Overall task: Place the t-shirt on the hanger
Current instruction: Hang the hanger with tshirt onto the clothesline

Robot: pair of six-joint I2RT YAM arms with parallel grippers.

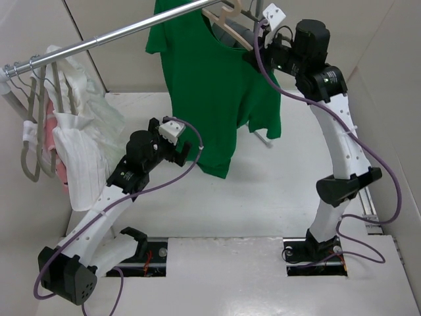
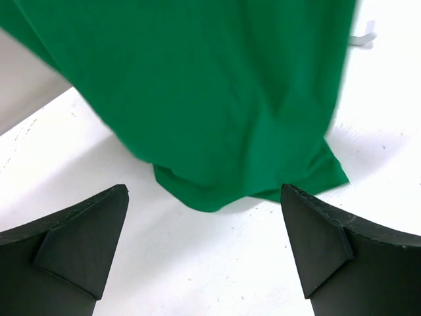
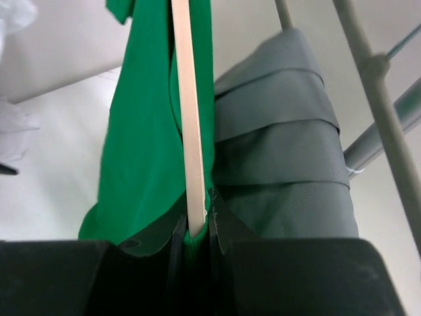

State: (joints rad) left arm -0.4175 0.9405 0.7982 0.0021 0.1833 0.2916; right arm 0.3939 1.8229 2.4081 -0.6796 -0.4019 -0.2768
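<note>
The bright green t-shirt [image 1: 214,92] hangs from the beige hanger [image 1: 227,23] by the rail at the top of the top view, its hem close to the table. My right gripper [image 1: 258,51] is up at the shirt's neck. In the right wrist view it [image 3: 196,230] is shut on the green ribbed collar [image 3: 141,145], with the end of the hanger [image 3: 187,112] between its fingers. My left gripper [image 1: 187,153] is open and empty, just left of the shirt's lower edge. In the left wrist view the hem [image 2: 217,99] hangs ahead of the spread fingers [image 2: 79,237].
A metal rail [image 1: 99,41] runs across the top left. White and pink garments [image 1: 72,138] hang on pale grey hangers at the left. Grey pleated cloth [image 3: 283,164] hangs right beside the shirt. Rack poles [image 3: 375,85] stand at the right. A grey metal bar [image 2: 365,36] lies on the table behind the shirt.
</note>
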